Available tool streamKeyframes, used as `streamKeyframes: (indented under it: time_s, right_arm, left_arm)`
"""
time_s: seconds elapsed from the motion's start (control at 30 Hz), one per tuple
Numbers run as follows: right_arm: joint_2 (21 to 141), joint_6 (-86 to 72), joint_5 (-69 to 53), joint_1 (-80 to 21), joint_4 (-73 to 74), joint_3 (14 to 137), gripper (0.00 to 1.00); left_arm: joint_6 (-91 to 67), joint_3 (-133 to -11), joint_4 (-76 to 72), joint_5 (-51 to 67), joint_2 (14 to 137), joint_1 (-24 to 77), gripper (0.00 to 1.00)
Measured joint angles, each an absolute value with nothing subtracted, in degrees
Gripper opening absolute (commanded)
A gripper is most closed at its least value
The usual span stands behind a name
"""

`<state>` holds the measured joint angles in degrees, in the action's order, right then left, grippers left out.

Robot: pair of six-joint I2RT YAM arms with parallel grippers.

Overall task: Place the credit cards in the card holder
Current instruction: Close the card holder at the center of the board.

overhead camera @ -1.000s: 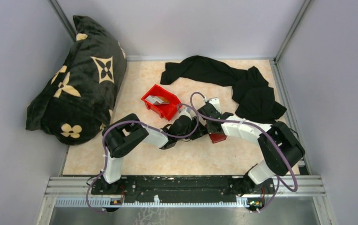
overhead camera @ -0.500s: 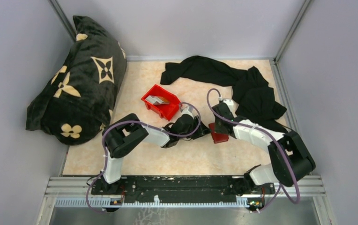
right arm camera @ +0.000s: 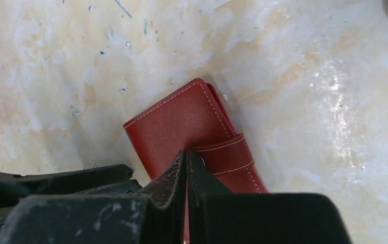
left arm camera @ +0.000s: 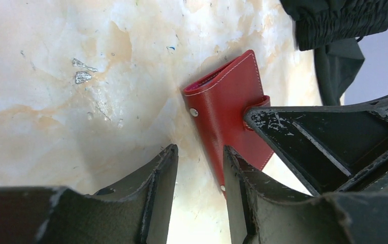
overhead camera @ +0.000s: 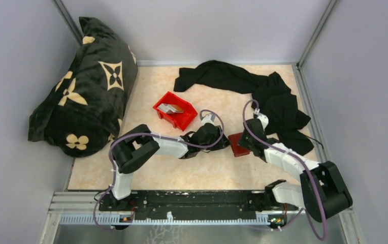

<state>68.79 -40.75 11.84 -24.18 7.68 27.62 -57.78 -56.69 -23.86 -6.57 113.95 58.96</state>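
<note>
The card holder (overhead camera: 236,144), dark red with white stitching, lies folded shut on the table, its strap (right arm camera: 229,155) across the front. My left gripper (overhead camera: 223,143) is low at its left edge and open, with only bare table between the fingers (left arm camera: 200,155); its right finger (left arm camera: 235,173) overlaps the card holder (left arm camera: 227,107). My right gripper (overhead camera: 248,138) hovers over the holder's right side. It is shut with nothing held, tips (right arm camera: 187,153) by the strap's snap on the card holder (right arm camera: 179,124). Pale grey credit cards (overhead camera: 169,108) lie in the red bin.
The bright red plastic bin (overhead camera: 180,120) stands left of the grippers. Black clothing (overhead camera: 263,91) is heaped at the back right, close behind the right gripper, and also shows in the left wrist view (left arm camera: 336,23). A big black patterned pillow (overhead camera: 83,86) fills the left side.
My right arm swung rightward and its gripper turned above the holder, jaws closing the last little bit. The left gripper crept right toward the holder.
</note>
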Motion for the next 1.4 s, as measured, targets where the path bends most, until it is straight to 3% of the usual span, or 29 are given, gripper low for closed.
streamKeyframes:
  time_s: [0.7,1.4]
  right_arm:
    - [62.5,-53.1,8.3,-19.3,0.3,19.0,0.0]
    - [60.2,-56.4,8.5,-18.6,-0.2,17.3,0.0]
  left_arm:
    - [-47.4,-66.4,-3.6,-12.1,113.0,61.8,0.5]
    - [-44.6,-72.8,-0.9,-12.4,116.4,63.0,0.6]
